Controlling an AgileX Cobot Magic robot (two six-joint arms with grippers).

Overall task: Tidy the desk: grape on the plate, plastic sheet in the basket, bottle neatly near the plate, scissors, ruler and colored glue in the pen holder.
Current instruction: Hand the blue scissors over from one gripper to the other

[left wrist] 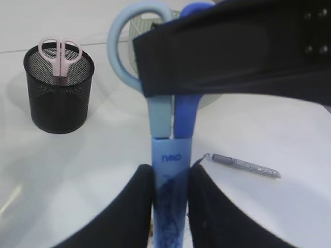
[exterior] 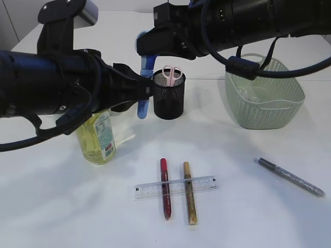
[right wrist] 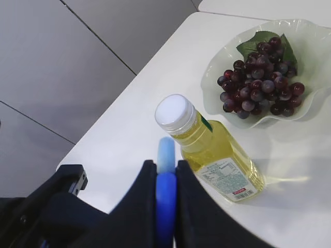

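Observation:
Blue scissors [exterior: 143, 106] hang upright just left of the black mesh pen holder [exterior: 168, 98], held from both ends. My left gripper [left wrist: 170, 182] is shut on their sheathed blades. My right gripper [right wrist: 166, 178] is shut on their handles from above. Pink scissors [exterior: 172, 73] stand in the holder. A clear ruler [exterior: 175, 187] lies across a red glue pen [exterior: 165, 191] and a gold glue pen [exterior: 190, 196]; a silver glue pen [exterior: 290, 176] lies to the right. The yellow bottle [right wrist: 214, 152] stands beside the plate [right wrist: 208, 85] holding the grape bunch [right wrist: 258, 82].
The green basket [exterior: 264, 95] stands at the back right, with something clear and hard to make out inside. Both black arms cross the upper part of the exterior view and hide the plate there. The table edge runs close behind the bottle in the right wrist view.

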